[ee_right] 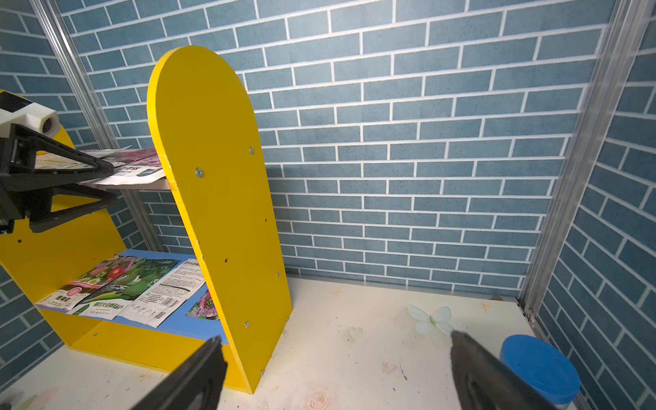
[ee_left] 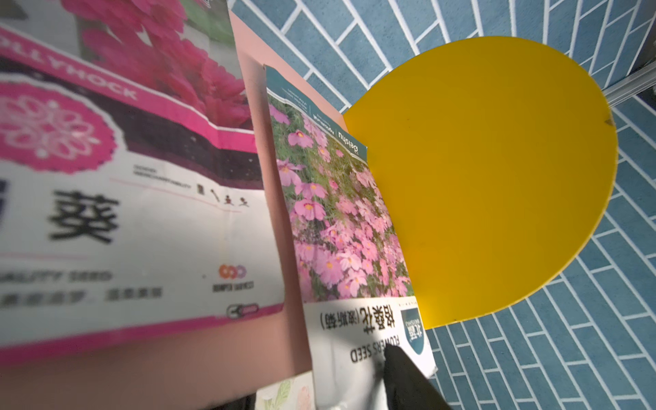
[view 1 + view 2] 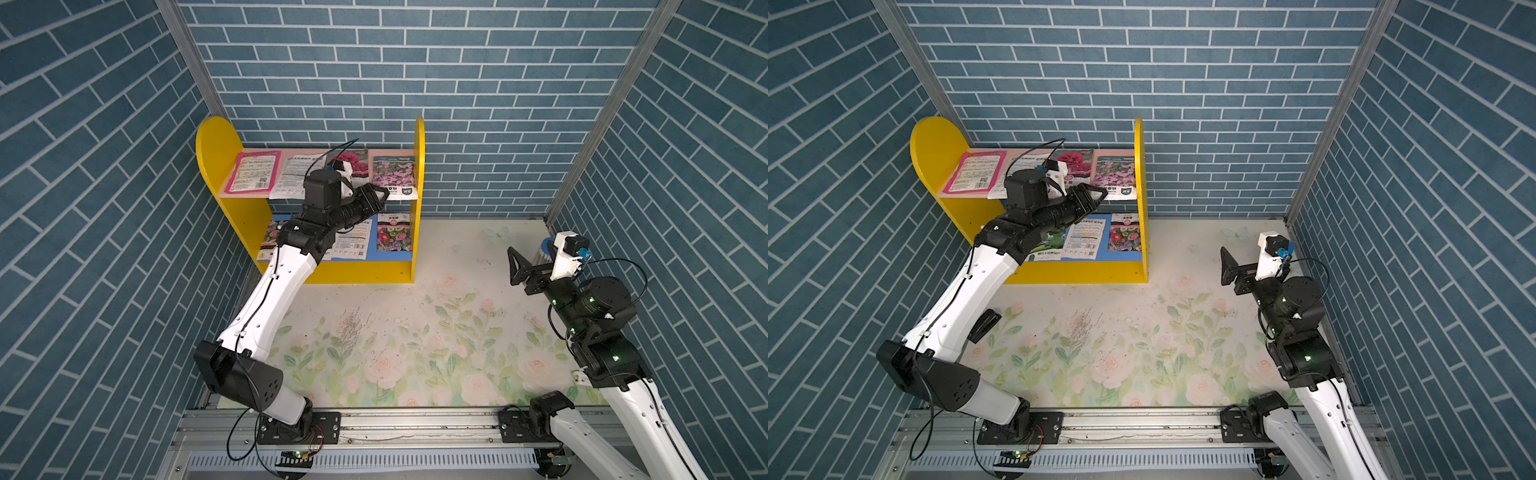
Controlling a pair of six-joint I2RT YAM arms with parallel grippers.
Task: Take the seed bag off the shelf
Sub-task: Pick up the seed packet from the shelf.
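The seed bag (image 3: 392,174) lies on the pink upper board of the shelf (image 3: 216,153), beside the right panel, with its front edge overhanging. The left jaws straddle that edge, gap showing, not pinching. The right jaws hang spread over the desk (image 3: 457,266).

The cosmos seed bag (image 2: 333,213) lies on the pink board (image 2: 269,198) just beside the yellow side panel (image 2: 490,177); a black pincer finger (image 2: 408,380) overlaps its white end; the hollyhock bag (image 2: 124,213) lies farther off.

Pink-cosmos seed bag (image 3: 393,172) on the yellow-sided shelf (image 3: 214,153).
It lies flat at the right end of the pink upper board (image 2: 177,372), its white edge overhanging the front.
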